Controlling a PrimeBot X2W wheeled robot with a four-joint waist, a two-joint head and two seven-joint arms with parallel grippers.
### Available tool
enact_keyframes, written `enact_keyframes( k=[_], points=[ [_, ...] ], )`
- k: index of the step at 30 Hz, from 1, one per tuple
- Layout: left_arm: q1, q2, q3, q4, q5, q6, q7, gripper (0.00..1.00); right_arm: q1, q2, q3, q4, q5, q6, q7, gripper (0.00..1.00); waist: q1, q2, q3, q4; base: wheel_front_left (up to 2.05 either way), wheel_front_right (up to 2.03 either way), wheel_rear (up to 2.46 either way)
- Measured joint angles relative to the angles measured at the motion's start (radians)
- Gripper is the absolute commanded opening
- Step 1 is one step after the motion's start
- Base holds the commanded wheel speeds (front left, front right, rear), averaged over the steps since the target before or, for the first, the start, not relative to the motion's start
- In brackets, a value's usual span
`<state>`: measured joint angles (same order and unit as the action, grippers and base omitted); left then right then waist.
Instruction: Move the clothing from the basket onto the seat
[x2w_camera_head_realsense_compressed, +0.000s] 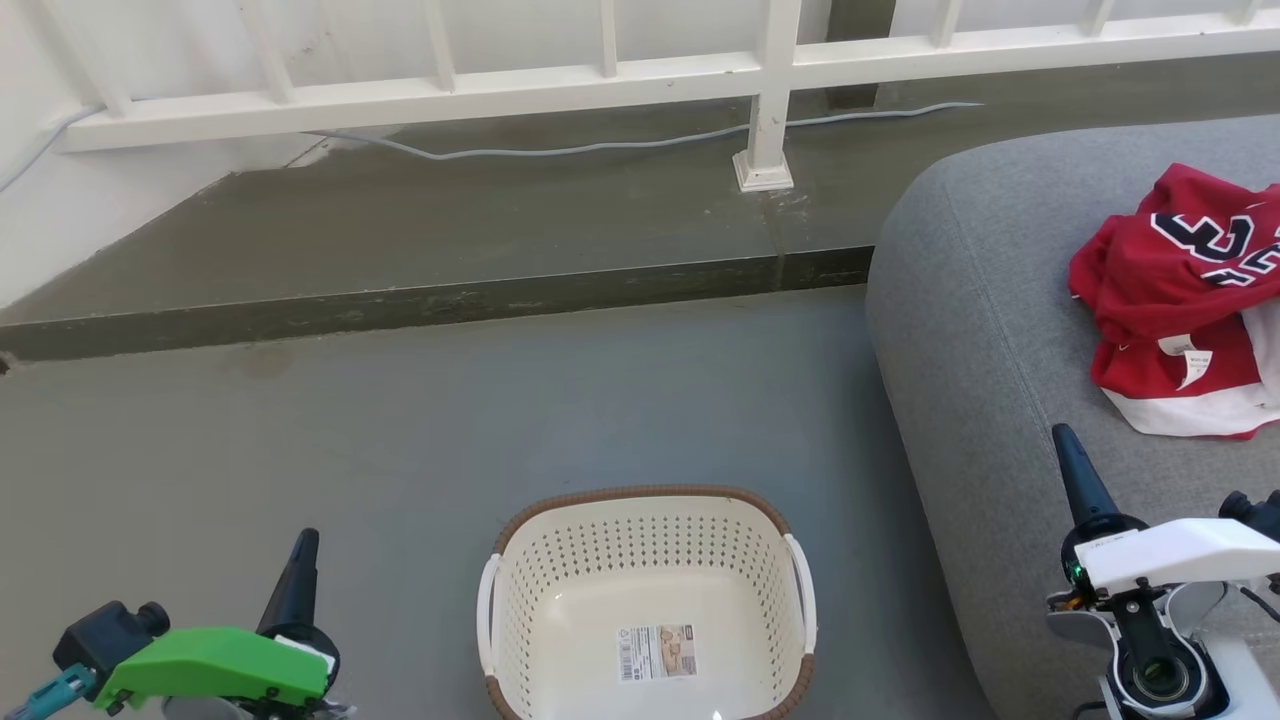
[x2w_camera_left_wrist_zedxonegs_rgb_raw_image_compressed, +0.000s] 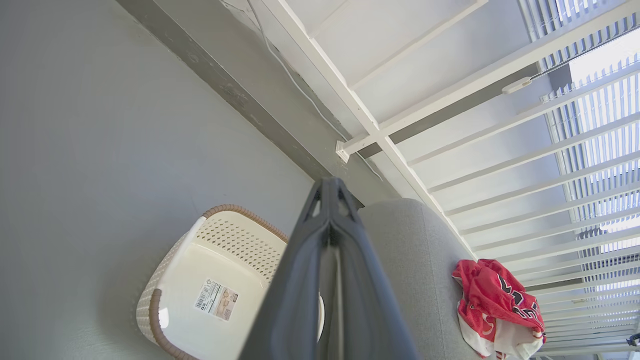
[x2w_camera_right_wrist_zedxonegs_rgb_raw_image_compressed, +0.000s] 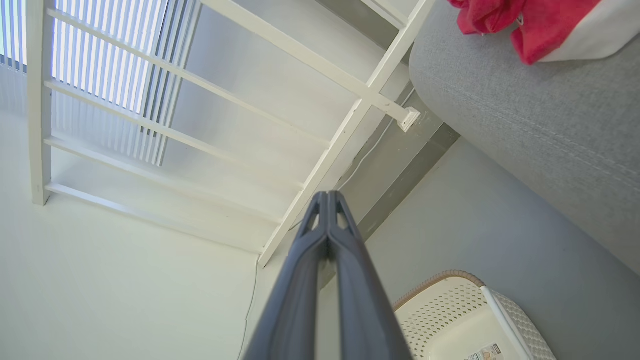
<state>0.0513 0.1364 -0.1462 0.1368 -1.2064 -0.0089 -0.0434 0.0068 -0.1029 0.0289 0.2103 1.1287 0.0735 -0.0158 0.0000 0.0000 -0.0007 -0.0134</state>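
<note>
The red clothing (x2w_camera_head_realsense_compressed: 1185, 300) with dark numerals and white trim lies crumpled on the grey seat (x2w_camera_head_realsense_compressed: 1000, 330) at the right, also as clothing (x2w_camera_left_wrist_zedxonegs_rgb_raw_image_compressed: 495, 310) on the seat (x2w_camera_left_wrist_zedxonegs_rgb_raw_image_compressed: 415, 260) and clothing (x2w_camera_right_wrist_zedxonegs_rgb_raw_image_compressed: 525, 22) on the seat (x2w_camera_right_wrist_zedxonegs_rgb_raw_image_compressed: 525, 105). The cream basket (x2w_camera_head_realsense_compressed: 648, 560) with its brown rim stands on the floor at the bottom centre, holding just a paper label; basket (x2w_camera_left_wrist_zedxonegs_rgb_raw_image_compressed: 220, 260), basket (x2w_camera_right_wrist_zedxonegs_rgb_raw_image_compressed: 450, 305). My left gripper (x2w_camera_head_realsense_compressed: 305, 540) is shut at the lower left, left of the basket, holding nothing. My right gripper (x2w_camera_head_realsense_compressed: 1062, 435) is shut over the seat's front, below the clothing, holding nothing.
A raised concrete step (x2w_camera_head_realsense_compressed: 430, 300) runs across behind the basket, with a white railing (x2w_camera_head_realsense_compressed: 765, 90) and a grey cable (x2w_camera_head_realsense_compressed: 600, 147) on it. Grey floor (x2w_camera_head_realsense_compressed: 300, 440) spreads around the basket. A white wall rises at the far left.
</note>
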Motion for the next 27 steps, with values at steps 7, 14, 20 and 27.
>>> enact_keyframes(
  k=[7,14,20,27],
  points=[
    [-0.012,-0.005,0.021,0.017,-0.073,-0.01,0.015,0.0,-0.007,0.006,-0.021,0.011,0.077,0.009,0.013,0.0,0.0,0.0,0.001,0.002,0.0,0.0,0.0],
    [-0.03,-0.019,0.049,0.04,-0.155,-0.031,0.031,0.0,-0.023,0.01,-0.043,0.023,0.168,0.014,0.031,0.0,0.0,0.0,0.001,0.004,0.0,0.0,0.0],
    [-0.038,-0.025,0.069,0.054,-0.222,-0.049,0.043,0.0,-0.026,0.016,-0.061,0.032,0.242,0.023,0.045,0.0,0.0,0.0,0.002,0.006,0.0,0.0,0.0],
    [-0.057,-0.029,0.092,0.077,-0.303,-0.067,0.057,0.0,-0.043,0.026,-0.085,0.042,0.332,0.031,0.062,0.0,0.0,0.0,0.003,0.009,0.0,0.0,0.0]
  ],
)
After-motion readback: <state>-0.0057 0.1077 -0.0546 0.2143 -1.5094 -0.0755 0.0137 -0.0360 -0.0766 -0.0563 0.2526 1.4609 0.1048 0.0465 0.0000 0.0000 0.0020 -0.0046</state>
